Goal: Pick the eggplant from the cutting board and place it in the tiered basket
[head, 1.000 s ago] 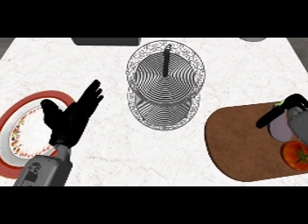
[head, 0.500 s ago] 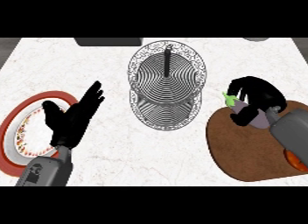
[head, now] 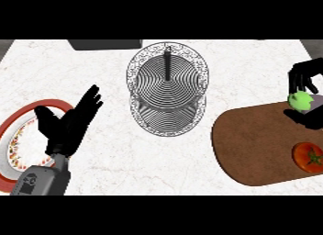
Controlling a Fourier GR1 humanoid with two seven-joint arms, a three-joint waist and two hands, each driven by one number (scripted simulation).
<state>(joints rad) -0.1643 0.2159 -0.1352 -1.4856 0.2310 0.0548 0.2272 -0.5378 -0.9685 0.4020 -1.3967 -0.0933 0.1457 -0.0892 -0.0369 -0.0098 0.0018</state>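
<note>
Head view: right hand (head: 312,98) was at the right edge, above the far corner of the cutting board (head: 259,147), fingers and thumb curled round the eggplant (head: 306,102). The eggplant's green cap faced left, toward the tiered basket (head: 168,87); its purple body ran rightward, mostly hidden by the hand, so the long axis lay roughly left to right. A tomato (head: 310,157) sat on the board near its right end, below the hand. Bare white counter (head: 117,160) lay between board and basket. Left hand (head: 68,125) rested open, fingers up, just beside a red-rimmed plate (head: 5,142) at the left edge.
</note>
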